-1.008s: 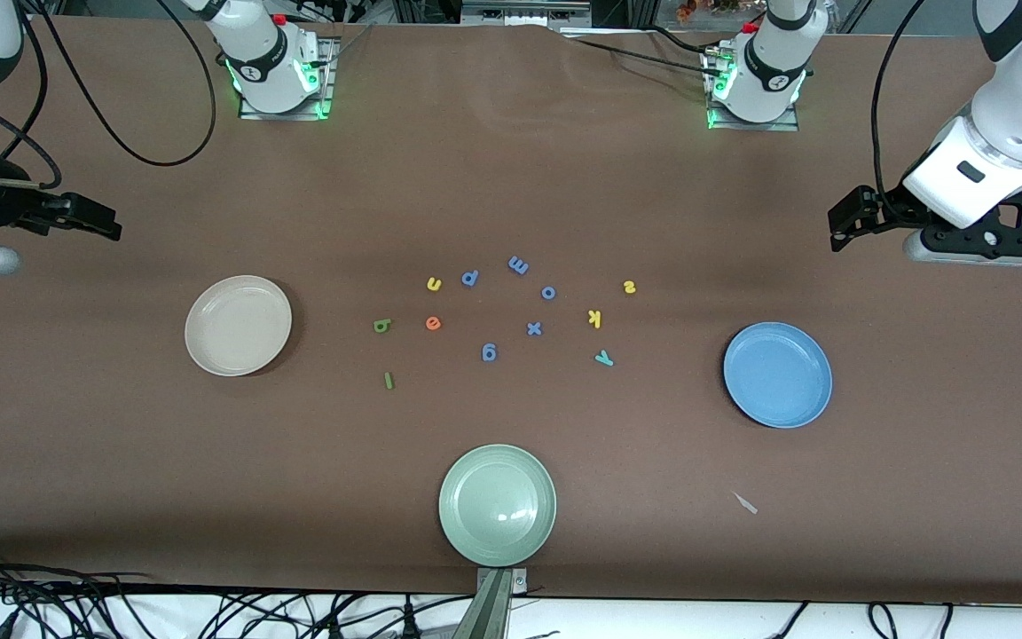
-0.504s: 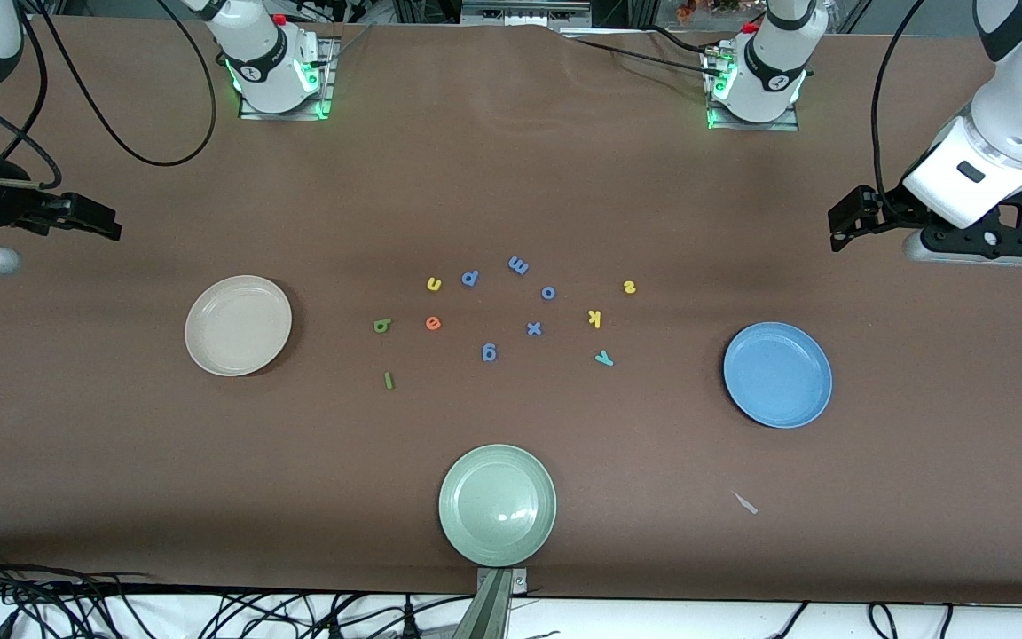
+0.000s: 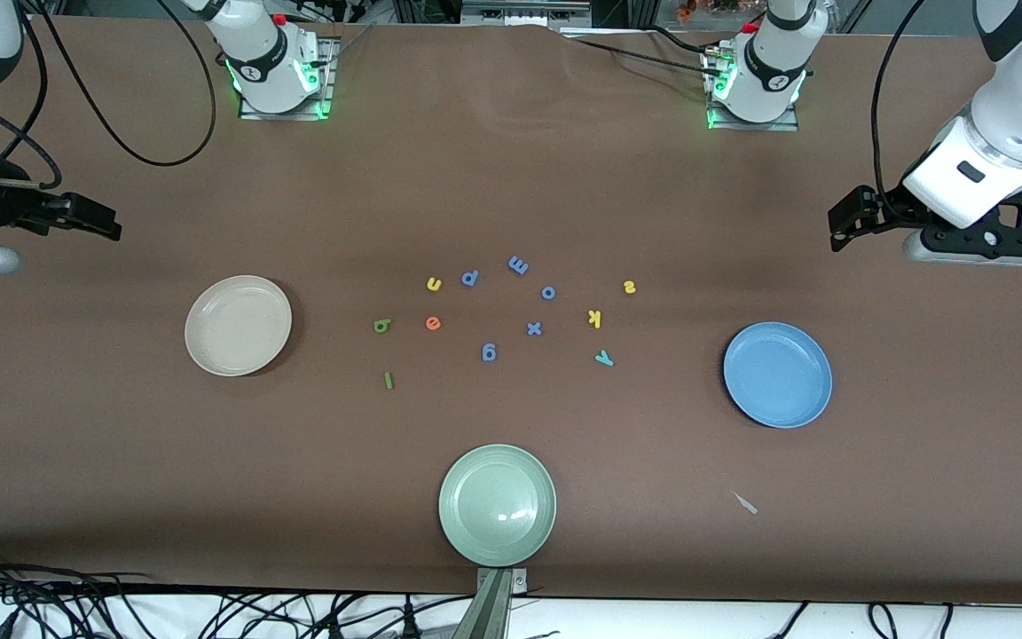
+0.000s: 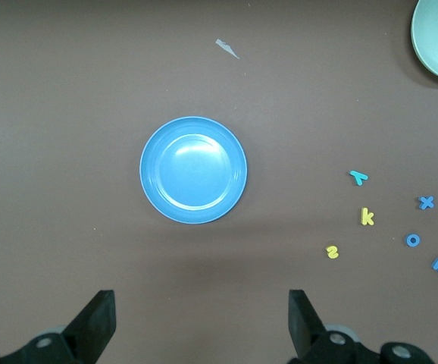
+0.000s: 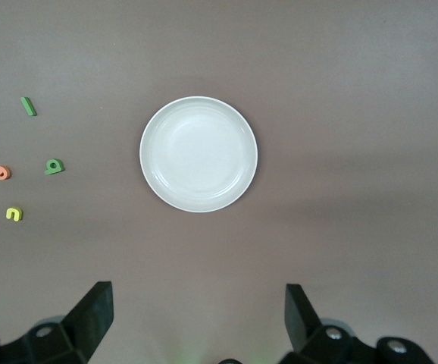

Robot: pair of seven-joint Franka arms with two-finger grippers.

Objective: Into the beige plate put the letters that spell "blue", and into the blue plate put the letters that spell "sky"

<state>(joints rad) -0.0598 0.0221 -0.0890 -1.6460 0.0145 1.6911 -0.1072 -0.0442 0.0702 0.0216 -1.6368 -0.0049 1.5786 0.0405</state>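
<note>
A high front camera faces the robots across the whole table, while each wrist camera looks straight down from well above it, the left on the blue plate [image 4: 193, 170] and the right on the beige plate [image 5: 198, 154], each sharing its plate and nearby letters with the front view.

Even overhead light, sharp focus, glare on green plate [image 3: 498, 506]

brown table [image 3: 511, 177], tangled floor cables [image 3: 209, 612]
</note>
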